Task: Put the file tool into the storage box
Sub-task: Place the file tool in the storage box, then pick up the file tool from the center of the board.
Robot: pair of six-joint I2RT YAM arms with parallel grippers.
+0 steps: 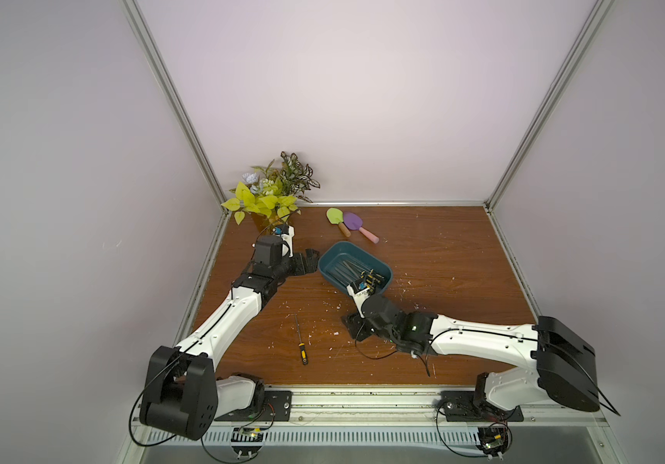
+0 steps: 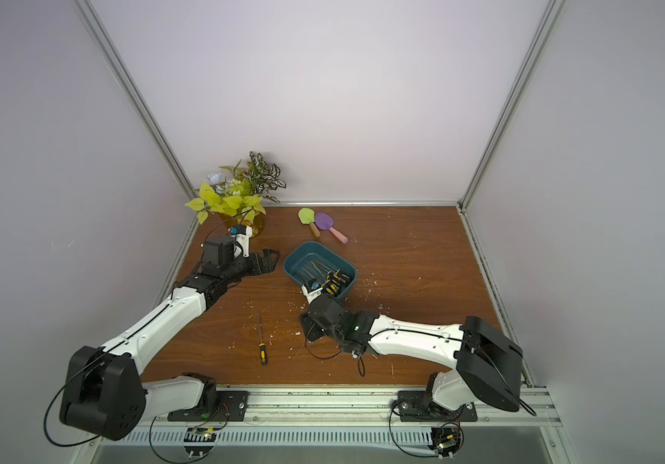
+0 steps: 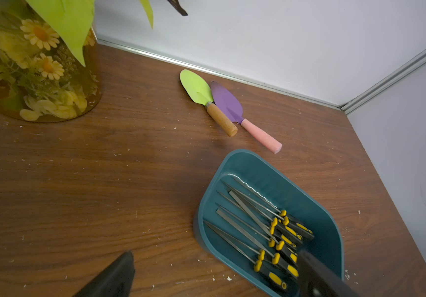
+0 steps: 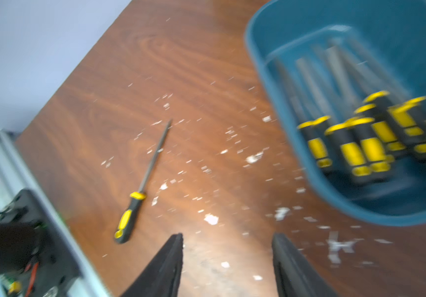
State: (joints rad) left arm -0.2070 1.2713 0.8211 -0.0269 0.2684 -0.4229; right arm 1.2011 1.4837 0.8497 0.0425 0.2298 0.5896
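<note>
Right claw (image 4: pixel 227 235) first: the wrist view is blurred, but the two black fingers (image 4: pixel 173 257) stand clearly apart with only bare desk (image 4: pixel 206 64) between them. Open and carrying nothing. It hangs low by the near end of the storage box (image 1: pixel 342 251), and the wrist camera sits right over that rim in both top views.

The teal box rests around the middle of the desk, set at a slant, and it's well stocked. A bundle of files (image 3: pixel 258 231) lies inside, with the grey blades towards the far end and the black-and-yellow handles bunched at the near end.

But one is out! A lone file tool (image 1: pixel 300 339) lies flat on the wood towards the front edge, in the gap between the two arms and well apart from the box. Its tip points away from the front rail, its yellow-banded handle towards it, and nothing touches it.

Left claw (image 3: pixel 215 253): fingers spread wide, empty, parked just beside the box's left end.

At the back, a green trowel (image 1: pixel 334 219) and a purple trowel (image 1: pixel 356 223) lie side by side with their blades touching. A vase of leaves and flowers (image 1: pixel 270 193) fills the far left corner, and white flecks (image 4: pixel 210 218) litter the desk.
</note>
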